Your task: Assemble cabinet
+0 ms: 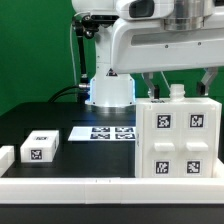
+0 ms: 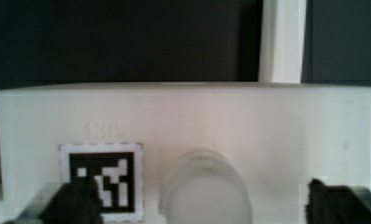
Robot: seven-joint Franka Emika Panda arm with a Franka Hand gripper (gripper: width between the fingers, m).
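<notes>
The cabinet body is a large white box with several black-and-white tags on its front, standing on the exterior view's right. My gripper hangs right over its top, jaws wide apart, nothing held between them. In the wrist view the cabinet body fills the lower part of the picture, with one tag and a rounded bump. The gripper shows only its dark fingertips at the picture's edge. A small white tagged block lies on the black table on the exterior view's left.
The marker board lies flat in front of the robot base. A second white block shows at the left edge. A long white rail runs along the table's near edge.
</notes>
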